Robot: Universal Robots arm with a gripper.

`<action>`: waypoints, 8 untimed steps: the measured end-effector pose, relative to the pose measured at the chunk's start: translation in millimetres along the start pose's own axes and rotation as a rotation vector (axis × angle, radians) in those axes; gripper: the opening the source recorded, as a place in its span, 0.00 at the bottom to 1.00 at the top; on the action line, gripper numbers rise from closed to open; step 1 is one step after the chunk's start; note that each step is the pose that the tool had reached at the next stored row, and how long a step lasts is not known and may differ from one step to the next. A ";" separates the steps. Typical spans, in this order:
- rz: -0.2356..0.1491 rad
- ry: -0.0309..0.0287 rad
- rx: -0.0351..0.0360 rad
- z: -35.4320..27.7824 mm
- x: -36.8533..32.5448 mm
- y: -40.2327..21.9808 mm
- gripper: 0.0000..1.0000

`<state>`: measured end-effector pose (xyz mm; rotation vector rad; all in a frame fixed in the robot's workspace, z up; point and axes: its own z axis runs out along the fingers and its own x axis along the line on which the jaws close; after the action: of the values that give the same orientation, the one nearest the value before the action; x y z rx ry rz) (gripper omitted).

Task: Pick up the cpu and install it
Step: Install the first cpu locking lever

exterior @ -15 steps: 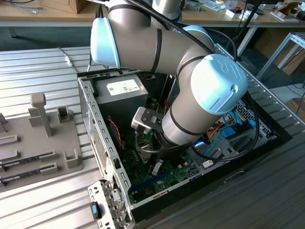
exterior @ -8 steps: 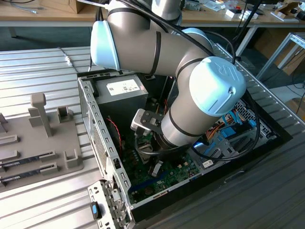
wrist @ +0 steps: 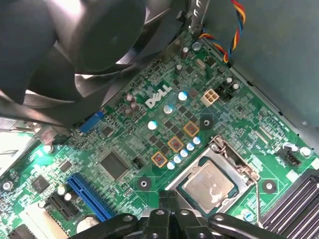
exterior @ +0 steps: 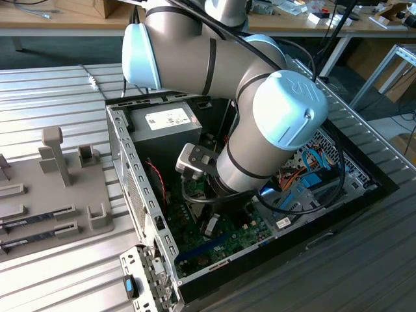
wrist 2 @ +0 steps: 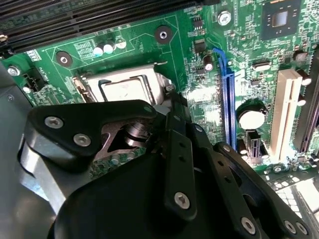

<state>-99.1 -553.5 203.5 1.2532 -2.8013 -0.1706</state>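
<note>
On the exterior view's left, outside the computer case [exterior: 133, 175], a grey tray [exterior: 29, 179] is seen on the slatted surface [exterior: 52, 97], with long dark memory sticks [exterior: 39, 220] laid in it. Further right, the open case is entered from above by the arm [exterior: 195, 58], whose wrist is sunk deep inside the case. In the first wrist view, a dark fan [wrist: 75, 45] and a blue slot [wrist: 89, 196] are found inside the case on the green board [wrist: 239, 114]. The hand [wrist: 172, 199] is then met low over that board. Its fingers [wrist: 165, 206] are seen pressed together, and nothing is seen gripped between them. The cpu [wrist: 208, 181] is not carried. It is found lying flat inside the case, set within the metal socket frame [wrist: 239, 159], silvery top upward, just beside the hand's tip and a little ahead of it. In both wrist views the chip is partly overlapped by the hand's black linkage, so the hand is judged to be almost directly over the socket. As the chip is square, no long axis is offered. Seating is judged done, though whether the frame is latched cannot be told.
</note>
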 end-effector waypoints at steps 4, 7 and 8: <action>-0.009 0.0008 0.0000 -1.2 -0.3 0.1 0.11; -0.020 0.0030 -0.0001 -5.7 -1.1 -0.4 0.11; -0.022 0.0037 -0.0005 -6.5 -1.7 -0.7 0.11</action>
<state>-96.7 -553.2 209.8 1.2838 -2.7848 -0.1701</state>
